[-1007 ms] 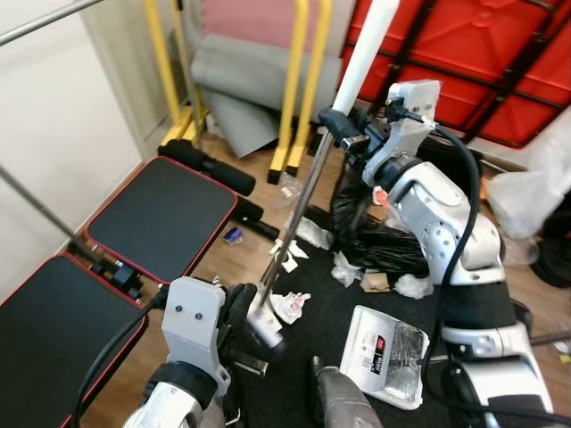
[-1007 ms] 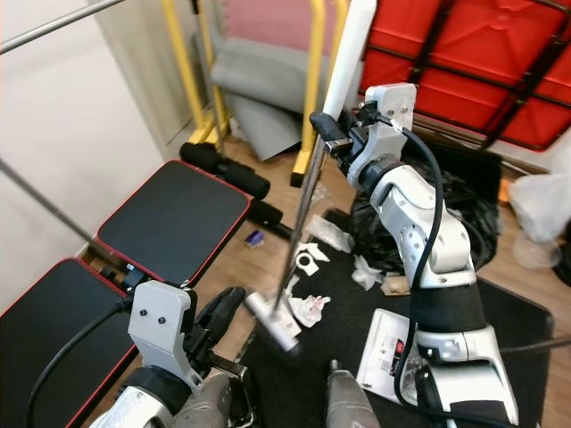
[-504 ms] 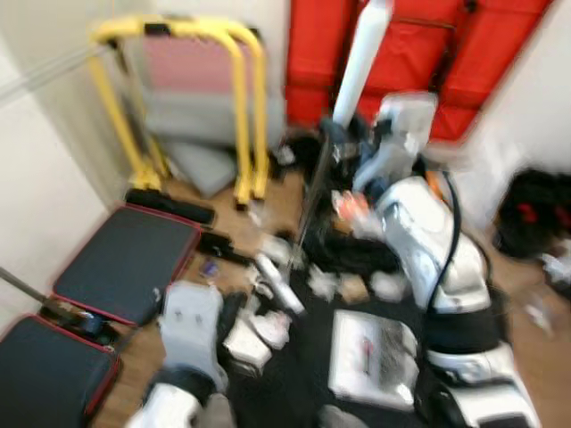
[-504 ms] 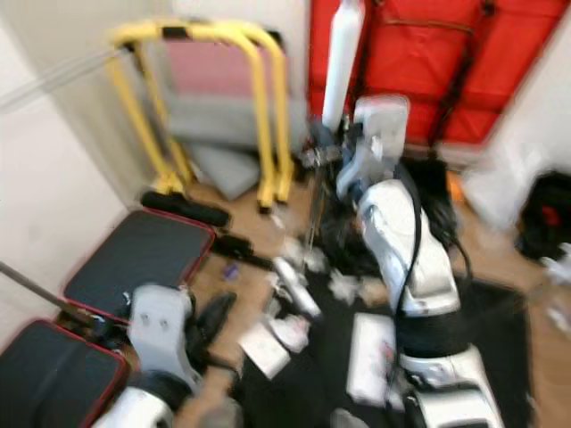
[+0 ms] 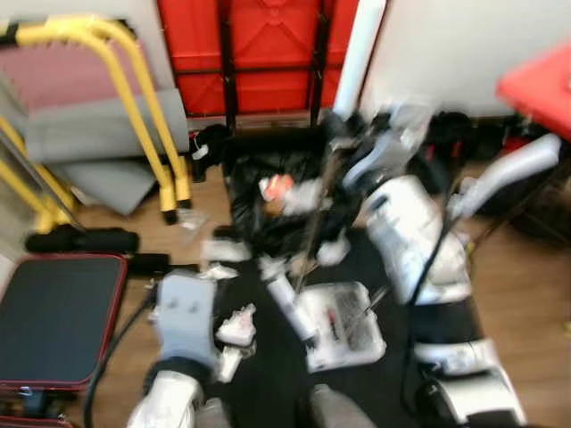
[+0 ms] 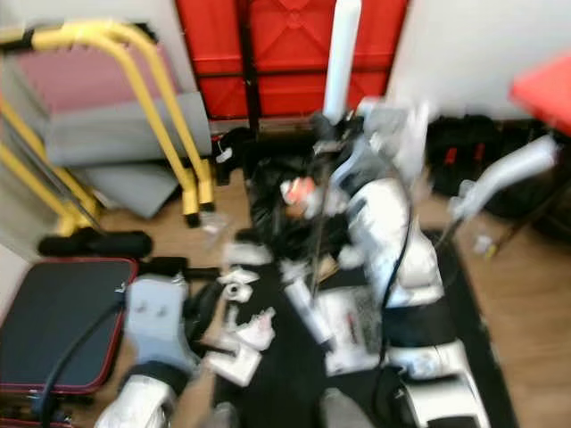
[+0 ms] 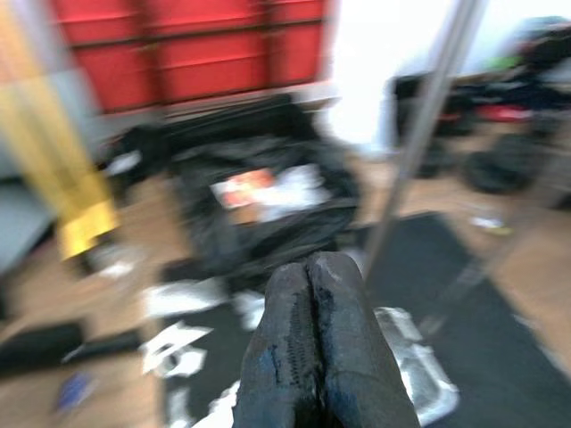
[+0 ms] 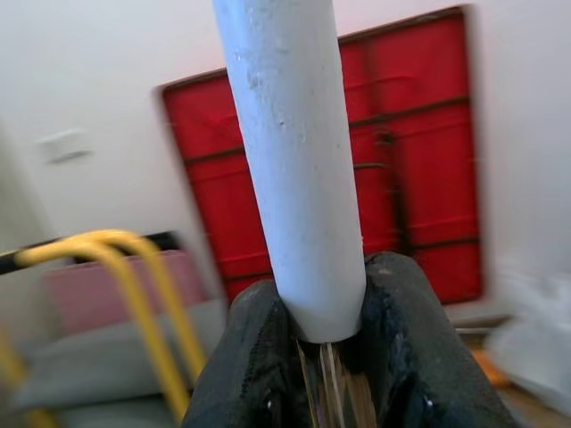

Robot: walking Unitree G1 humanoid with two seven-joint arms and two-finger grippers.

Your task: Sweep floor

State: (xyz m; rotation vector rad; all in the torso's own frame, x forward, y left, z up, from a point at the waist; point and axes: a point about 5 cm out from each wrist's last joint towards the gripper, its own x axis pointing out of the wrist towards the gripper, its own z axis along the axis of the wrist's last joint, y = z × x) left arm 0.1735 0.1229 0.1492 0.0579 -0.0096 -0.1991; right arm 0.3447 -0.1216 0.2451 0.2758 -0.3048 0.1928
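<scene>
A: What stands along the back wall?
B: A red folded panel (image 5: pixel 259 49) with black bars, and left of it a yellow tubular frame (image 5: pixel 134 107) with a pink pad (image 5: pixel 53 76) and a grey mat (image 5: pixel 98 134) leaning behind it.

A: And on the floor?
B: A black garbage bag (image 5: pixel 268 201) lining an open black bin, an orange-and-white wrapper (image 5: pixel 277 187) on top. White crumpled paper scraps (image 5: pixel 234 323) lie on a black floor mat (image 5: pixel 268 374), near a clear plastic package (image 5: pixel 343 325).

A: Anything at the far left?
B: A black padded bench (image 5: pixel 53 316) with red edging. All is blurred.
</scene>
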